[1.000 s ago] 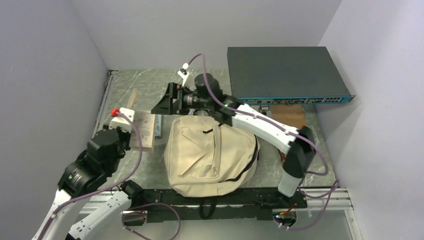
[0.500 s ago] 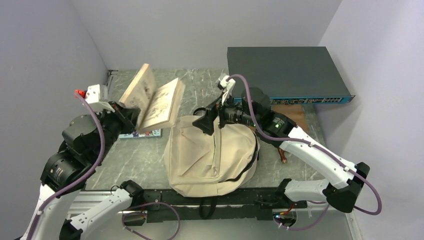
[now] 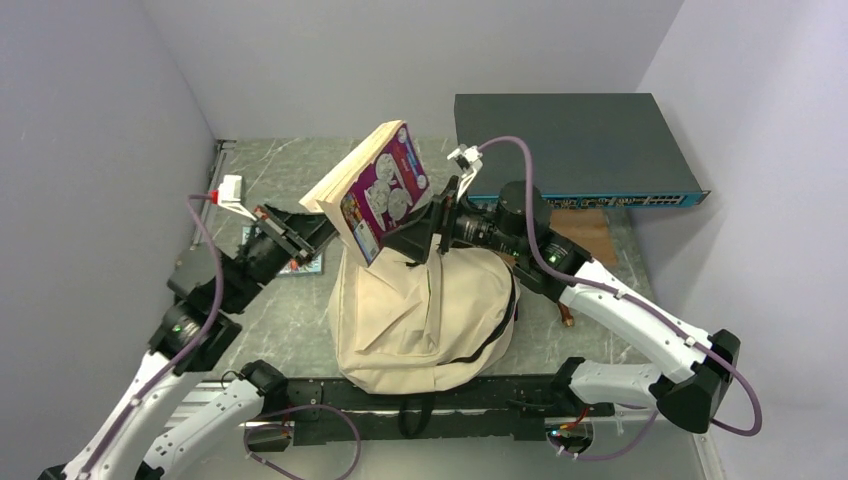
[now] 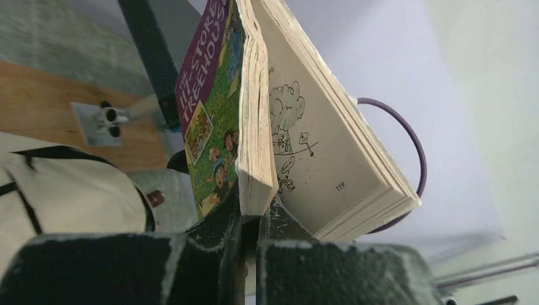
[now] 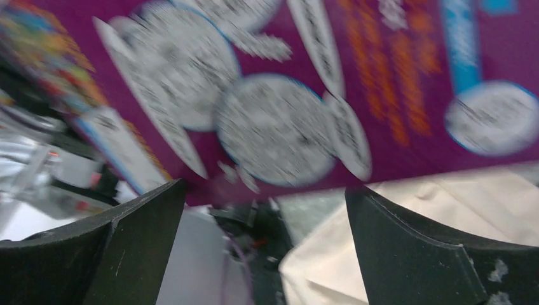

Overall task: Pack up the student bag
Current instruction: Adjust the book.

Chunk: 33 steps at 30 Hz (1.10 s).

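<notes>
Marble tabletop [image 3: 300,312] | student bag [image 3: 420,320] — cream fabric, dark zippers, pocket up

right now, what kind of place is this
Probably a robot lab test cell: plain white partition walls box in a stone-patterned table, and a rack-style network switch sits at its far right corner.

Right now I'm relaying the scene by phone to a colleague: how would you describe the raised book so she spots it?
Find the cream backpack. Above its far left corner a thick paperback hangs in the air, pinched by the left gripper. Its purple cover with round black-and-white drawings sets it apart from the other book, lying flat beside the backpack.
</notes>
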Each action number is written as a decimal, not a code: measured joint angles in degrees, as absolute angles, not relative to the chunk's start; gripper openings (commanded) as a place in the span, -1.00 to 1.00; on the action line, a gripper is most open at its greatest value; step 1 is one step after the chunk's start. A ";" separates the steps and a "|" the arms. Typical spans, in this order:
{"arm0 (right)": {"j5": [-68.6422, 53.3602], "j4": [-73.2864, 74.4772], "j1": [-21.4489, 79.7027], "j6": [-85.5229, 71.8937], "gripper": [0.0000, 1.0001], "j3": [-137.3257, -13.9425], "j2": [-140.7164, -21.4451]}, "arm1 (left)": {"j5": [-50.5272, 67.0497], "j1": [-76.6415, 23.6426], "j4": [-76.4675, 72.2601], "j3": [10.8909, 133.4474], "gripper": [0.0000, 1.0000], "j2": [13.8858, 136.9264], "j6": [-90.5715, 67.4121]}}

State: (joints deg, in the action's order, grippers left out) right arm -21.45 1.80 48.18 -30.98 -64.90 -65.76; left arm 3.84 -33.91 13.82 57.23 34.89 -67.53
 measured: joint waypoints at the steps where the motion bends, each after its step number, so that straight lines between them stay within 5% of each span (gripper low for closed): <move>1: -22.24 -0.49 47.97 -34.39 0.99 -64.93 -65.95 | 5.65 -33.82 9.41 54.61 -1.00 34.92 -69.87; 6: -23.79 -8.78 46.33 -48.40 0.98 -63.07 -66.30 | 10.37 -33.08 -4.82 48.90 -1.00 37.04 -75.57; 17: -27.81 -17.12 43.13 -60.14 0.93 -60.75 -62.11 | 20.62 -33.01 -10.44 47.77 -1.00 32.71 -75.64; 33: -49.25 -18.98 40.69 -52.14 0.31 -62.94 -55.72 | 34.30 -33.23 -8.14 50.85 -1.00 31.09 -70.85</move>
